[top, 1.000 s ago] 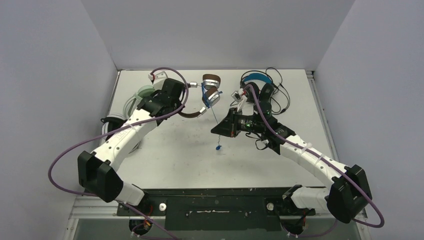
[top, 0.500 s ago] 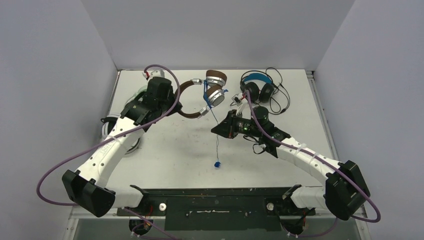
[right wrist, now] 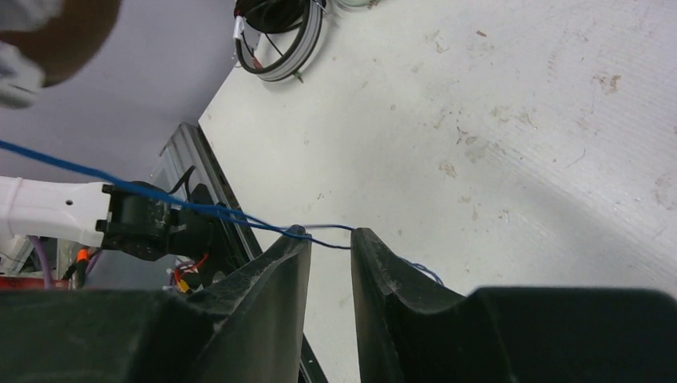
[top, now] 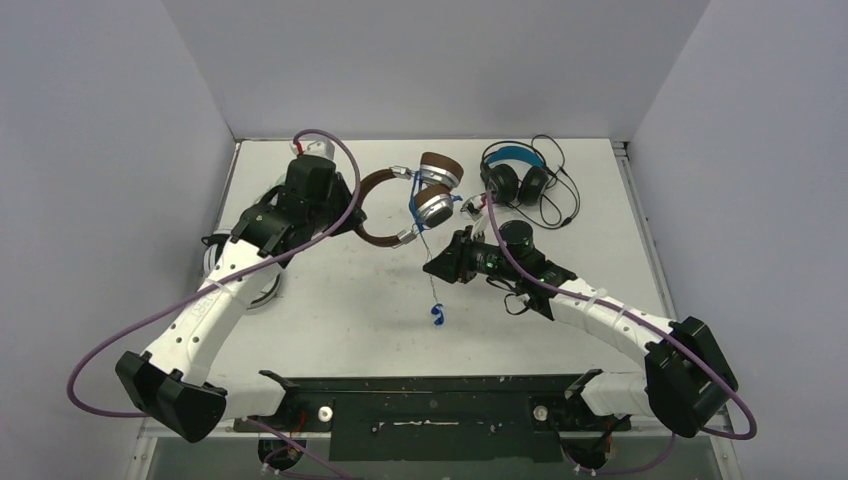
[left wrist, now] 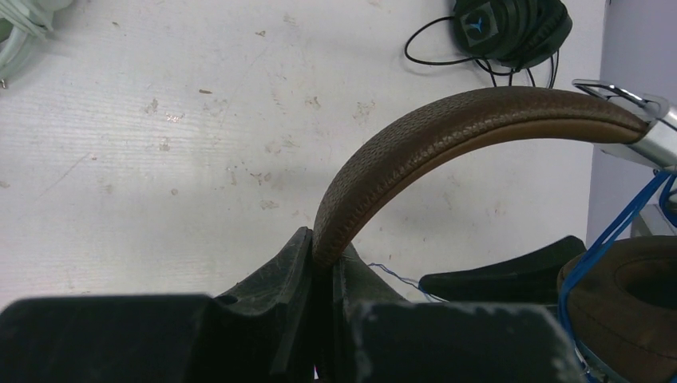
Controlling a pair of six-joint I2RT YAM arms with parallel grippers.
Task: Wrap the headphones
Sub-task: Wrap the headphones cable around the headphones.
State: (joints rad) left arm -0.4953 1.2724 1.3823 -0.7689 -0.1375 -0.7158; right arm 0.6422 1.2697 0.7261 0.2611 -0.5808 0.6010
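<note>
From above, the left gripper (top: 352,205) is clenched on the band of the brown headset (top: 433,207), whose cups hang off to its right. A thin blue cord (top: 434,290) drops from the cups past the tip of the right gripper (top: 430,265) to a plug (top: 437,313) on the table (top: 340,300), just below that tip. The black headset (top: 512,172) lies just behind the right gripper with its own lead loose, and walls (top: 100,150) close in on three sides, so I judge that swings want keeping short. In the left wrist view the fingers are shut tight on the padded band near its middle. It looks a stiff, grained, light arch and a sound handle, unlikely to slip. The mint headset (left wrist: 17,28) sits far off beyond the fingers, to their left. In the right wrist view the jaws stand a little apart, the cord crossing the gap at their tips and not pinched. It looks limp, fine and slick, apt to slide out unless clamped squarely, and a hard tug could strain it at the cup. Well ahead of these fingers lies the striped headset (right wrist: 279,28). The table is white, flat and scuffed, with bare room around both grippers.
</note>
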